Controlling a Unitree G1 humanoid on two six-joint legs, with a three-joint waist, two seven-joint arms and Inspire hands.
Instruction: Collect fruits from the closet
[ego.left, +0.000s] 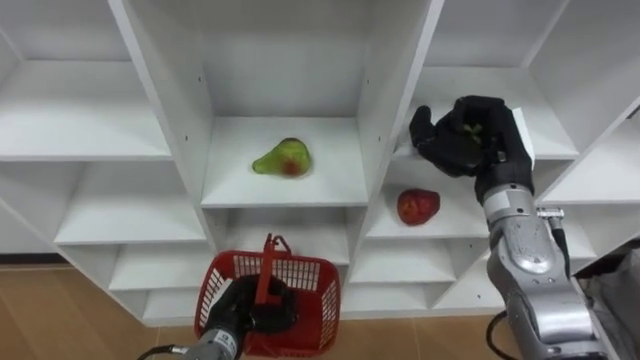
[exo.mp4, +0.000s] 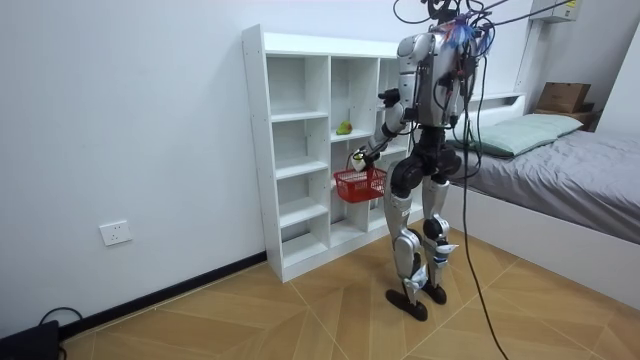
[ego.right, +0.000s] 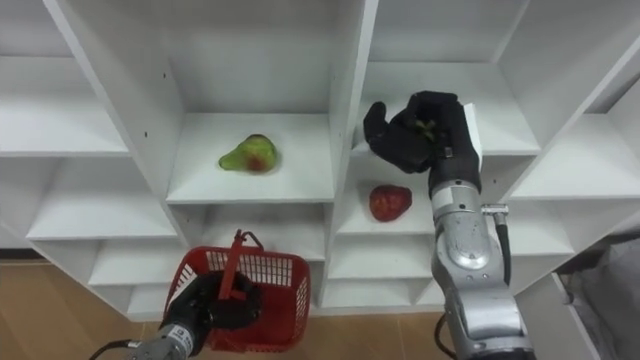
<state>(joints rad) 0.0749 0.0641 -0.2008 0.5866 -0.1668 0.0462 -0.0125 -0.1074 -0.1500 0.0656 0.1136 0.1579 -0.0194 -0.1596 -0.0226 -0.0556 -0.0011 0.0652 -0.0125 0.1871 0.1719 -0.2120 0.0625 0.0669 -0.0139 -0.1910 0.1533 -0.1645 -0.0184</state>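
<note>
In the white wooden closet, a green-and-red pear lies on the middle compartment's shelf, and a red fruit lies right of it, one compartment over, on a lower shelf. The right hand, curled round a small green thing, is above the red fruit. A red plastic mesh basket hangs from the left hand below the pear.

The right hand and left hand are black, with thick glove-like fingers; a white tag sits at the right hand's back. The forearms are rounded silver-grey shells with dark seams. In the room view the body is silver and black, with dark cables looping above its shoulders.
</note>
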